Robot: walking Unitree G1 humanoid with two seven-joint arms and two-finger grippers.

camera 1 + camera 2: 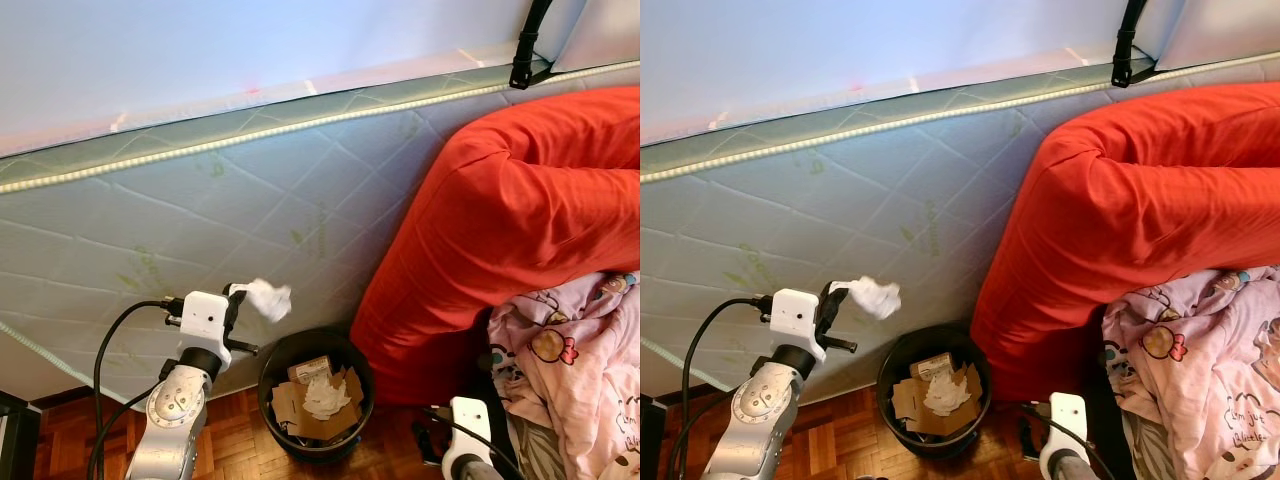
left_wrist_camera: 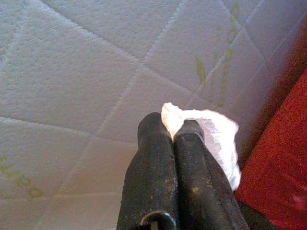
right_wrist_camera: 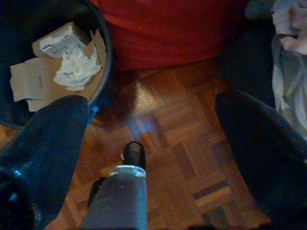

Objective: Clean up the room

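Currently the left end effector (image 1: 240,298) is clamped on a crumpled tissue (image 1: 268,298), held against the mattress side, above & a bit left of the black bin (image 1: 352,352). Robot should shift it over the bin's mouth w/ cardboard scraps (image 1: 300,405), then release. Right end effector (image 3: 153,139) hangs idle, fingers spread, over parquet floor (image 3: 168,134).

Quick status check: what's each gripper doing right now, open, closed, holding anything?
Left gripper: closed on a crumpled white tissue, held up beside the black trash bin.
Right gripper: open, empty, low over the wooden floor.
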